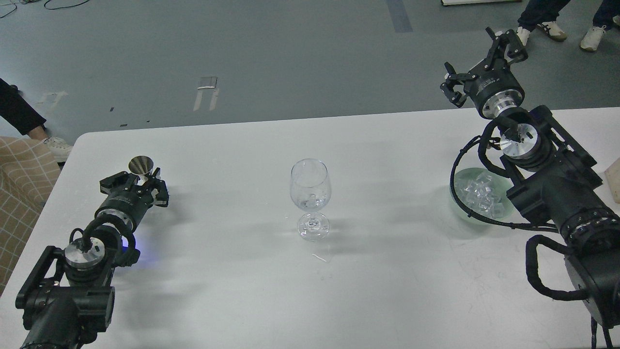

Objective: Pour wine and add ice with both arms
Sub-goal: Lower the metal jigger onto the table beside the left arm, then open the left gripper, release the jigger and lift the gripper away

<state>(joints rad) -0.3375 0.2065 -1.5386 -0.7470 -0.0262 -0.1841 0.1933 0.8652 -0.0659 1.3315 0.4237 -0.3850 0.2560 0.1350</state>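
Observation:
A clear wine glass (310, 191) stands upright at the middle of the white table (387, 271). Small clear bits glint at the bottom of its bowl; whether wine lies there too I cannot tell. At the left, my left gripper (141, 183) is opening around the stem of a small steel jigger (141, 165), whose cup tips to the left. On the right, a pale green bowl (456, 202) holds several ice cubes (480, 193), partly hidden by my right arm. My right gripper (472, 53) hangs open and empty, high beyond the table's far edge.
A few droplets (319, 257) lie on the table in front of the glass. A checked cloth (22, 179) sits off the table's left edge. People's shoes (552, 29) show on the floor at the far right. A pale board edge (614, 179) sticks in at the right.

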